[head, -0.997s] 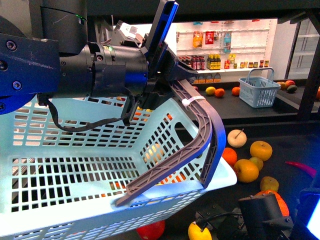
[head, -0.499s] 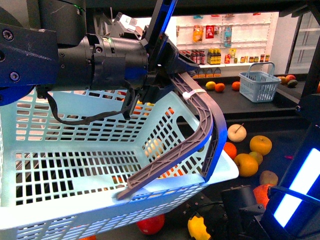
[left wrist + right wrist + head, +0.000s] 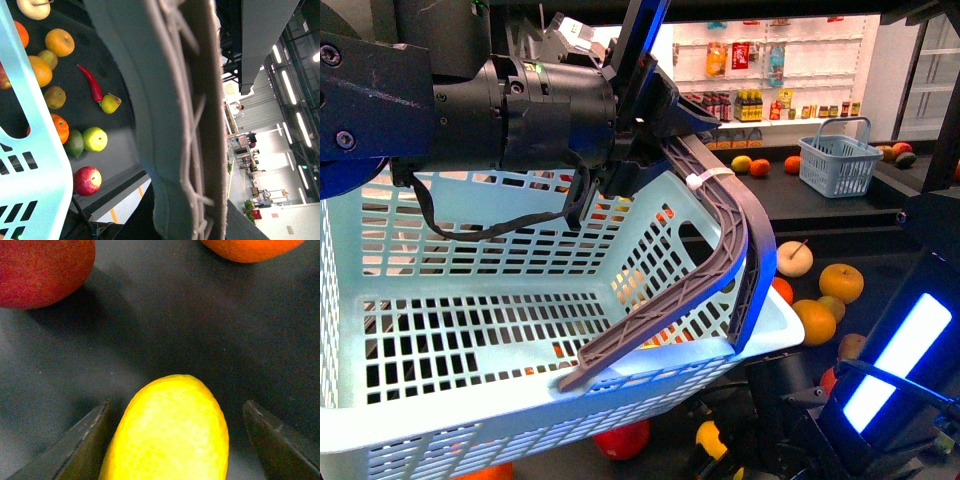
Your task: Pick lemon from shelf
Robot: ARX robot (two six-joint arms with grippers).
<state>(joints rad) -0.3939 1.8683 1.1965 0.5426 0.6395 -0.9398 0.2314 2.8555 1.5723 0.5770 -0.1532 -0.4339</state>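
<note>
Your right gripper (image 3: pixel 176 406) holds its jaws spread either side of the lemon (image 3: pixel 167 437), low centre of the frame, which lies on the shelf (image 3: pixel 165 325). It isn't gripped yet, so closing and lifting remain. Your left gripper (image 3: pixel 655 125) pinches the basket handle (image 3: pixel 722 225).

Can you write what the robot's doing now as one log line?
left gripper: shut on basket handle | right gripper: open, straddling lemon | lemon: on shelf, not lifted
</note>
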